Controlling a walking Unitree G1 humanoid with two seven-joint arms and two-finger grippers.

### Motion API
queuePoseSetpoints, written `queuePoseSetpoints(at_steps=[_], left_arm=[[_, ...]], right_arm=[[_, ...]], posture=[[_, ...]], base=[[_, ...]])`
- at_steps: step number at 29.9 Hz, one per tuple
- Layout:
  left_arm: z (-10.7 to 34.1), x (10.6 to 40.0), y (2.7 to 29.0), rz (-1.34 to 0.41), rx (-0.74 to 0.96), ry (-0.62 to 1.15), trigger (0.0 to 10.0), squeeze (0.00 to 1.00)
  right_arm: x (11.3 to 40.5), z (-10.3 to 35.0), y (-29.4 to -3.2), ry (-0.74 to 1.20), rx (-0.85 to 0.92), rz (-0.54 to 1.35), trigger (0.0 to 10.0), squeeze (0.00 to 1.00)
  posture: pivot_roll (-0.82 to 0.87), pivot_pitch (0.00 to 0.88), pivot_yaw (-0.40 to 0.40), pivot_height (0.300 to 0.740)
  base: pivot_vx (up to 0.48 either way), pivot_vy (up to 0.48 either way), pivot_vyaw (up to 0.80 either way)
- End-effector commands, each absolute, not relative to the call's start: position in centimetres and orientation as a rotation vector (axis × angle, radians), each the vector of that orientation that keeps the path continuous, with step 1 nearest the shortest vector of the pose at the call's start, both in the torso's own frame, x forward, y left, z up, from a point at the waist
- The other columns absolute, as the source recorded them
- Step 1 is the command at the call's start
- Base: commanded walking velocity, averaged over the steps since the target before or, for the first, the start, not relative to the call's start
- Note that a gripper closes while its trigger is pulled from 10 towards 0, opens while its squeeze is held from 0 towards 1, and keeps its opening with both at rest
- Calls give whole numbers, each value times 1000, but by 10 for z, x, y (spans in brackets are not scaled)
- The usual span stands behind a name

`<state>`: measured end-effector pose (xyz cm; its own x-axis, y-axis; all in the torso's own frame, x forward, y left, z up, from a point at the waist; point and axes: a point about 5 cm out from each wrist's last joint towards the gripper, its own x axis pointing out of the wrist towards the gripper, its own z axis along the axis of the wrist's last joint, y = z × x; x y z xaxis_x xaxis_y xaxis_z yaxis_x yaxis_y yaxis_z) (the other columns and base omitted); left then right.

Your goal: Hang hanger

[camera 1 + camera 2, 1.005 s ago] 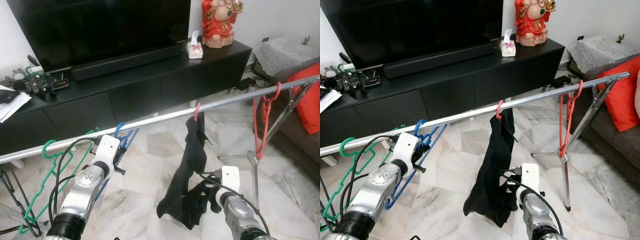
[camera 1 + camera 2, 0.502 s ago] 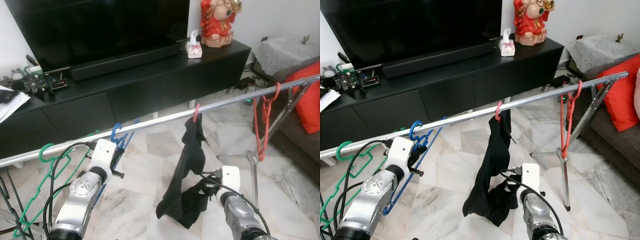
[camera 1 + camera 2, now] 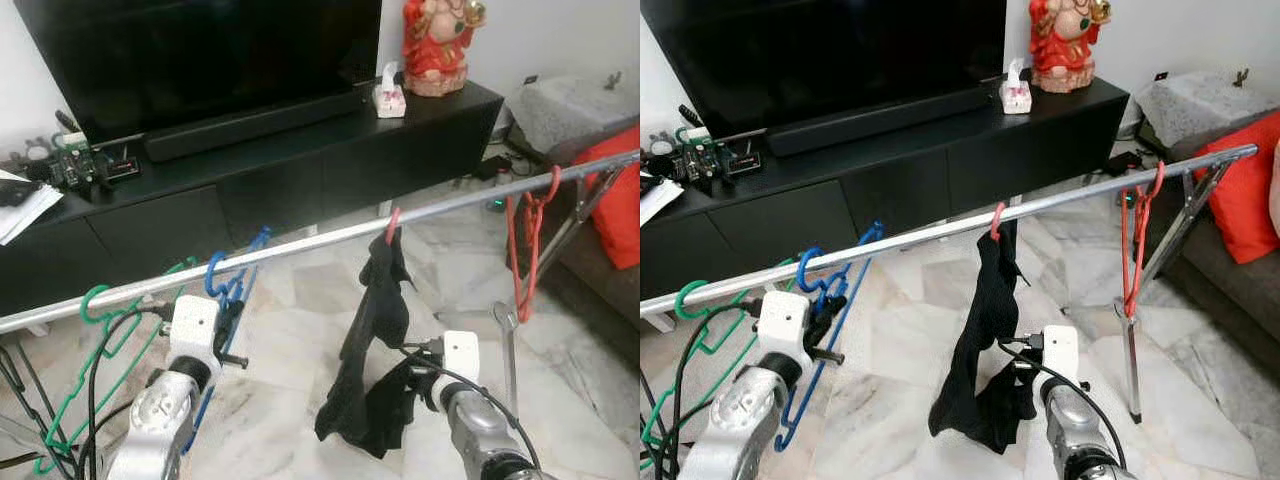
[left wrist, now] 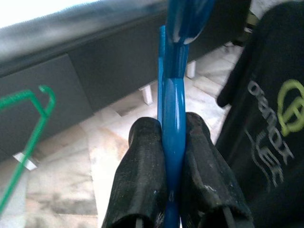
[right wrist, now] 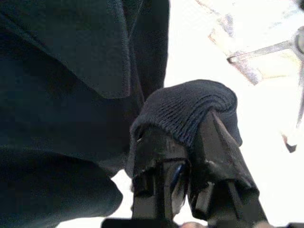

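Pinching the blue hanger (image 4: pixel 172 118) between both fingers (image 4: pixel 142 175), the left gripper (image 3: pixel 820 318) holds it just below the silver rail (image 3: pixel 330 238), its hook already over the rail at about 10 o'clock of the black garment (image 3: pixel 985 350); a sideways tug on release could slide it into the green hanger (image 3: pixel 95 330). The right gripper (image 5: pixel 185 142) is clamped on the garment's knit cuff, so withdrawing unopened could drag it off its red hanger (image 3: pixel 997 220), whose body is hidden beneath the cloth.

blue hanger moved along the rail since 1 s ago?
Yes. The blue hanger, held by the left gripper, slid leftward along the rail, closer to the green hanger.
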<state>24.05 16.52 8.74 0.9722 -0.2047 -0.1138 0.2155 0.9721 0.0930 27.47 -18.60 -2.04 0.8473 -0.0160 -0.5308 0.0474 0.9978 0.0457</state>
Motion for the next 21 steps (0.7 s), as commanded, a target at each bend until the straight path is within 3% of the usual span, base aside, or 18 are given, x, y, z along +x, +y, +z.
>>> queuePoseSetpoints(at_steps=[1,19,21], left_arm=[[92,239,169,-216,119,76,10000,0],[33,195,188,-264,380,314,10000,0],[15,187,196,-240,404,412,10000,0]], right_arm=[[278,-17,-184,544,60,-30,10000,0],[276,-19,-185,553,58,-26,10000,0],[275,-20,-184,557,57,-23,10000,0]], posture=[[-124,0,49,740],[-116,0,49,740],[-115,0,48,740]], base=[[0,0,0],[0,0,0],[0,0,0]])
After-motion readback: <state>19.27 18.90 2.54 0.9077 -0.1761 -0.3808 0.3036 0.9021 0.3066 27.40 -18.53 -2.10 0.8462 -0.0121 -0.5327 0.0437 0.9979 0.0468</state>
